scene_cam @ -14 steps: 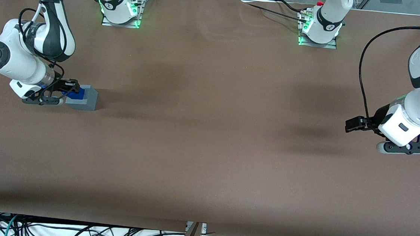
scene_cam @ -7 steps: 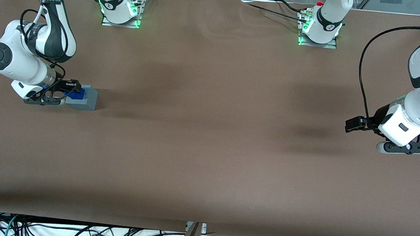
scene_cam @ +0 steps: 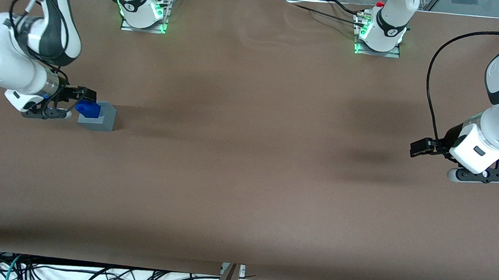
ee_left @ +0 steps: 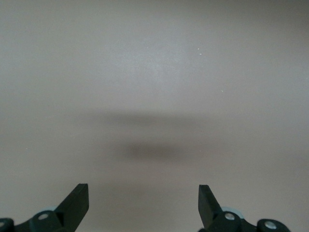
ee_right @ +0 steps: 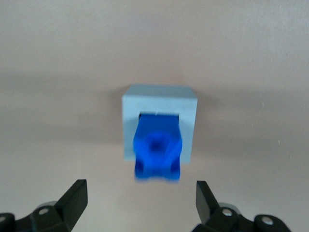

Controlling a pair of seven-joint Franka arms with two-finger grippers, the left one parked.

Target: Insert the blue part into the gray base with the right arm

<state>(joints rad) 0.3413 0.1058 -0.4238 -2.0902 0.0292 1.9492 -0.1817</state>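
While the blue part (ee_right: 157,152) sits in the gray base (ee_right: 159,99), the gripper (ee_right: 140,205) hangs above it, jaws apart and empty, the part at their 12 o'clock.

White right arm (scene_cam: 12,65), black band, black fingers (ee_right: 73,200).

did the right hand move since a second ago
Yes. The hand, open, has pulled up and off the blue part, which sits in the unmoved gray base.
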